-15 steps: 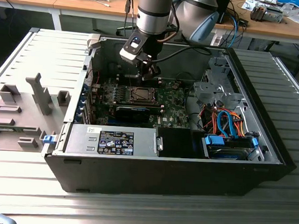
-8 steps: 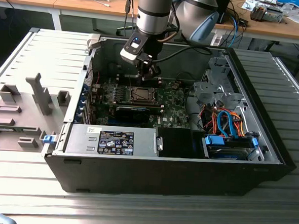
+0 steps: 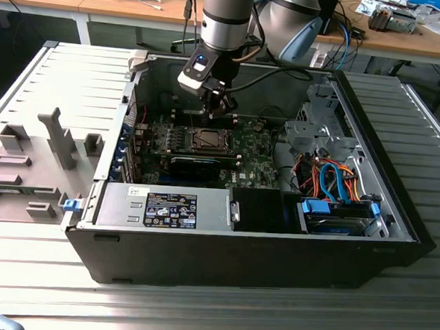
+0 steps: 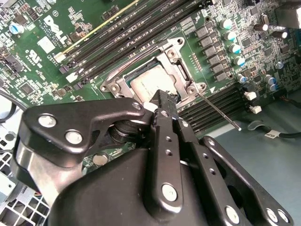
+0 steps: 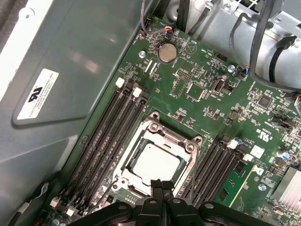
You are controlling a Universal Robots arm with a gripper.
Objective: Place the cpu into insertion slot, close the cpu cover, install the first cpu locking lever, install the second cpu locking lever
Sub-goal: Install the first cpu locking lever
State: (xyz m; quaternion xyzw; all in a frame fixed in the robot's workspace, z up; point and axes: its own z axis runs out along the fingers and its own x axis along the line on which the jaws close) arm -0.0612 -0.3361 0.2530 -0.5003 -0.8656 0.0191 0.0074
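The cpu (image 5: 155, 162) (image 4: 148, 87), a silvery square, lies in the insertion slot (image 3: 206, 139) on the green board. The cpu cover (image 5: 169, 136) (image 4: 123, 80) lies flat as a metal frame around it. A thin locking lever (image 4: 218, 112) sticks out from one corner of the socket, over the memory slots. My gripper (image 3: 222, 109) (image 4: 162, 96) (image 5: 156, 183) hangs just over the socket's edge, shut, with nothing between its black fingers. I cannot tell whether the tips touch the cover.
The board sits deep in an open computer case (image 3: 398, 191). Long black memory slots (image 5: 110, 136) flank the socket. A black graphics card (image 3: 194, 163), a power supply (image 3: 165, 206) and a drive cage with orange and blue cables (image 3: 331, 179) stand nearby.
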